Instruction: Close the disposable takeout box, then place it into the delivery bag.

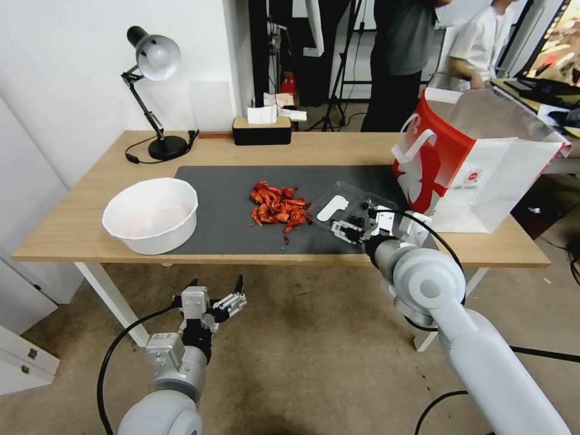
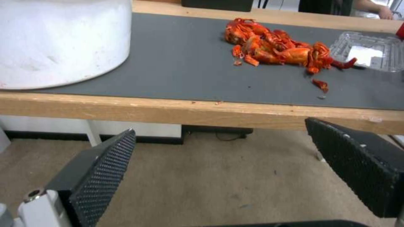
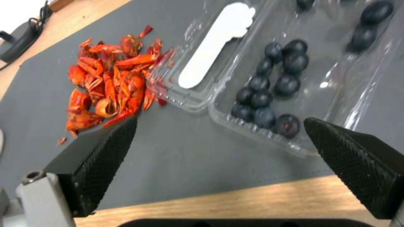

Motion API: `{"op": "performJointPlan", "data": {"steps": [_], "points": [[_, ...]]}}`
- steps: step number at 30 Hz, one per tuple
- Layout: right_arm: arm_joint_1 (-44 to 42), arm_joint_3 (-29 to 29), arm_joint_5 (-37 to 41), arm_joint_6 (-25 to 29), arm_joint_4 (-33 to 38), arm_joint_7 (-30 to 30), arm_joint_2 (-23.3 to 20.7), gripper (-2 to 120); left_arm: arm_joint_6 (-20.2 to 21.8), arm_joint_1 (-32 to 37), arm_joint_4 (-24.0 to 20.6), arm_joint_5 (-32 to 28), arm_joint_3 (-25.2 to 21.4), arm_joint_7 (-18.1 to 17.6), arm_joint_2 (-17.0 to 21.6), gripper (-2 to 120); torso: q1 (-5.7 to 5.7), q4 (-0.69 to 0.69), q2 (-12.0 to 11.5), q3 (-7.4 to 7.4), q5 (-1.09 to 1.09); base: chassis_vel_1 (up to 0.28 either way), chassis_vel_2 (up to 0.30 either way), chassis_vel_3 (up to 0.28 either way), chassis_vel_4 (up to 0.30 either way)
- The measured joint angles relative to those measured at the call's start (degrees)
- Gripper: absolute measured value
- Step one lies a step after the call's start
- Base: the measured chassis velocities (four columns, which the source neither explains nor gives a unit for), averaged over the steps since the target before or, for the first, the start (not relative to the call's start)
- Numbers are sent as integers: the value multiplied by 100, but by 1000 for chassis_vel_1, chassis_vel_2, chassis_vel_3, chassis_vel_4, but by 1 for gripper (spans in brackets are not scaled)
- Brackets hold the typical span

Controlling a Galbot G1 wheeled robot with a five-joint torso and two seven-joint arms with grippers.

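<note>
Counter (image 1: 338,148) carries the delivery bag (image 1: 477,166) standing open at its right end. Just beside it lies the takeout box (image 3: 269,72), open flat: thin clear plastic, light, flexible, probably slippery, best taken at the lid's rim. Right gripper (image 3: 219,148) hovers wide at its near edge; left gripper (image 2: 219,164), wide, hangs below the counter's edge.
</note>
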Motion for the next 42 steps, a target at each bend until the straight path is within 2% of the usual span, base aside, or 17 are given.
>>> {"op": "performJointPlan", "data": {"steps": [21, 42], "points": [[73, 153, 348, 20, -232, 125, 120, 100, -26, -43, 81, 1, 23, 3, 55, 100, 0, 0, 0, 0, 0, 0, 0, 0, 0], [96, 387, 486, 3, -338, 222, -69, 100, -172, -120, 238, -9, 93, 19, 74, 100, 0, 0, 0, 0, 0, 0, 0, 0, 0]]}}
